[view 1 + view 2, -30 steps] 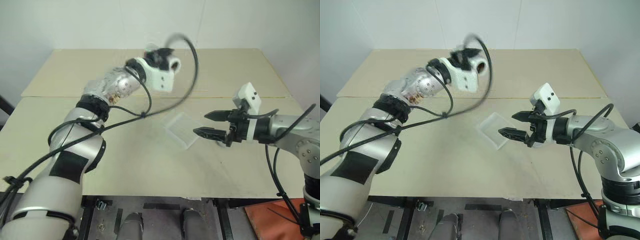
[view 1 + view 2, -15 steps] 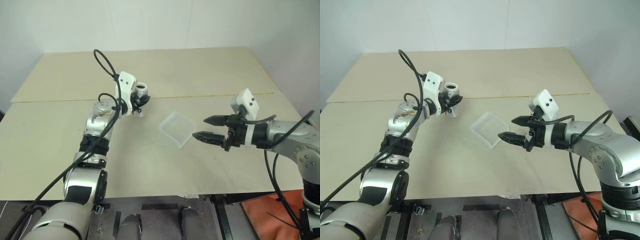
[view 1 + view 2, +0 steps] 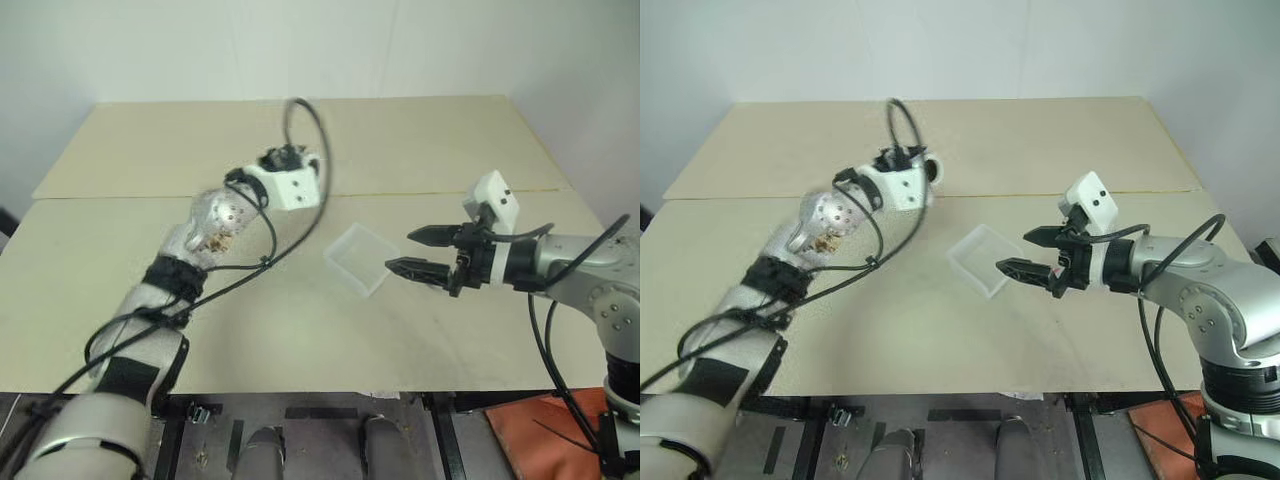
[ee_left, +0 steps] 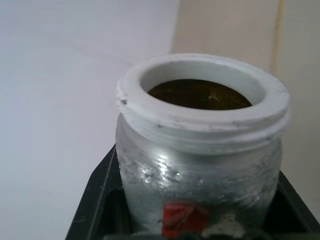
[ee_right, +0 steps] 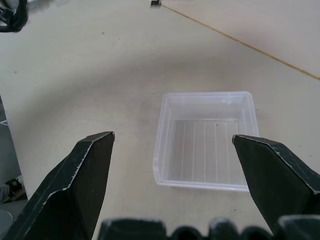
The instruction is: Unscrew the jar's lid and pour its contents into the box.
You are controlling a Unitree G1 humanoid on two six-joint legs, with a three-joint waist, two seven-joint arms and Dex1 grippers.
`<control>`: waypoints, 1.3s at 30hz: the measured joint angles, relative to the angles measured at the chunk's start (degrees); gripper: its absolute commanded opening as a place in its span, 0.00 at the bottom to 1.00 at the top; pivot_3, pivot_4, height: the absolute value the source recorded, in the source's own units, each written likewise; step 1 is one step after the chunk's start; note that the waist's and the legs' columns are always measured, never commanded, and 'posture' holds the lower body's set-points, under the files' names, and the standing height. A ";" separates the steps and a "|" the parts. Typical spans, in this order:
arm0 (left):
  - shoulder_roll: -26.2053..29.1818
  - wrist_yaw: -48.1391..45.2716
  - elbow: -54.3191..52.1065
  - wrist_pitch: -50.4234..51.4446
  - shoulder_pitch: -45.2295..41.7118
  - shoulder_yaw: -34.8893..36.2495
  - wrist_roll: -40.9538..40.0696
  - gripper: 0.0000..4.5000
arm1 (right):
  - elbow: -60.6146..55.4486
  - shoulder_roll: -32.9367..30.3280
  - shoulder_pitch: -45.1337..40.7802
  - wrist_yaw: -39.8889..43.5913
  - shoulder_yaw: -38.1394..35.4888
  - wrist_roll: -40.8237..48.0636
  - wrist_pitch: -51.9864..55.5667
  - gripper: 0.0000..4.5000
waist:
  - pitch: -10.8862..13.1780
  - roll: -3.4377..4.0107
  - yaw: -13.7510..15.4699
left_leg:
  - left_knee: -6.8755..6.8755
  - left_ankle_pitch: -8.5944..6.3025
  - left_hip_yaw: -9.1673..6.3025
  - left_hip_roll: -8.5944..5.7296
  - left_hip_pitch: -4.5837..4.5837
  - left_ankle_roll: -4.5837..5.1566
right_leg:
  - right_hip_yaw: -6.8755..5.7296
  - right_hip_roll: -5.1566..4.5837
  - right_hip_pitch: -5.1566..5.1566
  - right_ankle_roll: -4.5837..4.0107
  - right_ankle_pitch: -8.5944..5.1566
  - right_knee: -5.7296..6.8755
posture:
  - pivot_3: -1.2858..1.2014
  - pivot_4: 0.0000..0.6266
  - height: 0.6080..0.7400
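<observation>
Left jaws (image 4: 200,235) clenched on the jar (image 4: 200,155), lid off, held up far-left of the box (image 3: 357,258). Right jaws (image 3: 408,252) released, just right of the box on the counter (image 3: 300,340). Pour needs jar brought rightward/nearer over it, imo.

Soft, even light falls from above; I see no hard shadows on the table (image 3: 420,150), only faint grey smudges beneath my arms. My left gripper (image 3: 285,160) and its looping cable are smeared by motion blur. Up close, the jar (image 4: 200,150) glints on its metal side, its white rim slightly soft. The box (image 5: 207,140) looks sharp, with mild sheen on its walls.
</observation>
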 measured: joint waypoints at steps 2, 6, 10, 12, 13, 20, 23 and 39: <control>0.08 10.17 3.07 -3.89 -7.19 -7.27 11.53 0.43 | 0.42 -0.13 -0.91 0.32 0.11 -0.26 -0.40 0.99 | 0.00 0.00 0.33 | 0.00 -0.01 0.02 -0.03 -0.08 0.02 | 0.00 -0.04 0.01 0.07 0.05 -0.01 | 0.52 0.24 1.00; -2.38 25.41 6.78 -6.07 -15.81 -20.71 30.05 0.43 | 0.95 -0.13 -1.57 0.48 0.20 -0.66 -1.27 0.99 | 0.00 0.00 0.57 | 0.00 -0.13 0.04 -0.03 -0.14 0.24 | 0.00 -0.04 -0.05 0.10 0.05 -0.02 | 0.52 0.24 1.00; -4.80 27.93 5.92 -8.97 -16.85 -27.58 37.76 0.43 | 0.94 0.29 -1.57 0.11 0.19 -0.70 -1.43 0.99 | 0.00 0.00 0.26 | -0.01 -0.13 0.06 -0.02 -0.14 0.23 | 0.02 -0.04 -0.11 0.09 0.05 0.05 | 0.52 0.24 1.00; -5.71 27.91 6.33 -9.15 -16.84 -28.29 38.97 0.43 | 0.93 0.70 -1.53 -0.64 0.06 -0.69 -1.45 0.99 | 0.00 0.00 0.21 | -0.01 -0.13 0.06 -0.03 -0.14 0.24 | 0.02 -0.04 -0.12 0.09 0.05 0.07 | 0.52 0.24 1.00; -5.99 27.78 6.46 -8.99 -16.74 -28.36 39.07 0.43 | 0.88 0.89 -1.51 -1.22 -0.18 -0.65 -1.45 0.99 | 0.00 0.00 0.23 | -0.01 -0.13 0.06 -0.03 -0.14 0.24 | 0.02 -0.04 -0.12 0.09 0.05 0.07 | 0.52 0.24 1.00; -6.06 27.42 6.44 -8.03 -16.51 -28.36 39.57 0.43 | -1.45 1.50 -0.14 -3.57 -2.65 0.57 -1.44 0.99 | 0.00 0.00 0.37 | -0.01 -0.14 0.05 -0.03 -0.15 0.25 | 0.02 -0.05 -0.11 0.10 0.05 0.08 | 0.52 0.24 1.00; -5.95 27.48 6.15 -7.98 -15.92 -28.36 39.76 0.43 | -1.63 1.73 0.55 -4.13 -2.67 1.24 -1.44 0.99 | 0.00 0.00 0.34 | -0.01 -0.14 0.05 -0.03 -0.14 0.25 | 0.02 -0.04 -0.11 0.10 0.05 0.08 | 0.52 0.24 1.00; -9.60 -10.32 9.56 10.62 0.63 14.00 -14.63 0.43 | -1.77 0.33 2.60 -3.97 -3.10 0.36 -2.31 0.99 | -0.03 0.05 -0.19 | 0.01 -0.14 0.04 -0.02 -0.07 0.25 | 0.02 -0.04 -0.06 0.09 0.05 0.15 | 0.52 0.24 1.00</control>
